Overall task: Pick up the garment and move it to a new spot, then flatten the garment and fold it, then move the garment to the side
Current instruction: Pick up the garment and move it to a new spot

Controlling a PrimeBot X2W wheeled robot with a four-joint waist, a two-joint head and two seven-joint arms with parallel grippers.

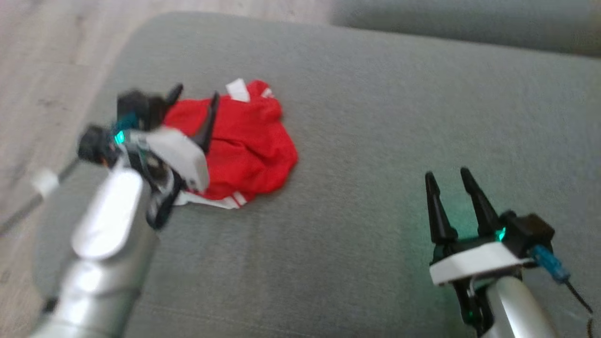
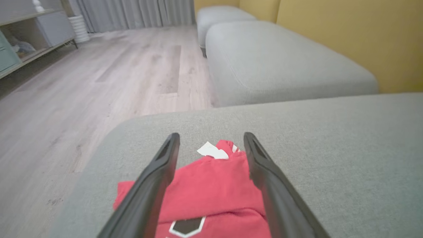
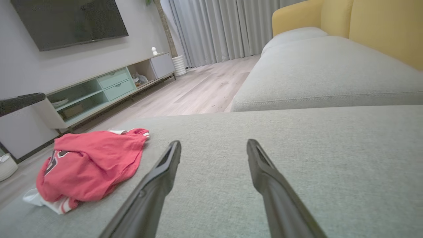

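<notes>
A crumpled red garment [image 1: 249, 141] with white trim lies on a broad grey seat cushion [image 1: 375, 117], toward ten o'clock in the head view and near the cushion's rounded corner. A white label [image 2: 211, 150] sticks out at its far edge, and a dark badge [image 2: 186, 226] outlined in white shows on the cloth nearest the left wrist camera.

The left pincer [image 1: 197, 91] hangs over the garment's nine o'clock side with its two dark fingers spread wide and nothing between them. In its wrist view they straddle the red cloth. The head view is blurred there, so it may be just clear of the fabric or brushing it; I cannot tell which.

The right pincer [image 1: 447, 173] sits at four o'clock in the head view, well apart from the garment, over bare cushion. Its fingers also stand apart and hold nothing. From its wrist view the garment lies at nine o'clock.

Beyond the cushion are a pale wooden floor [image 2: 99, 82], a second cushion [image 2: 281, 62] and a yellow backrest [image 2: 347, 33].
</notes>
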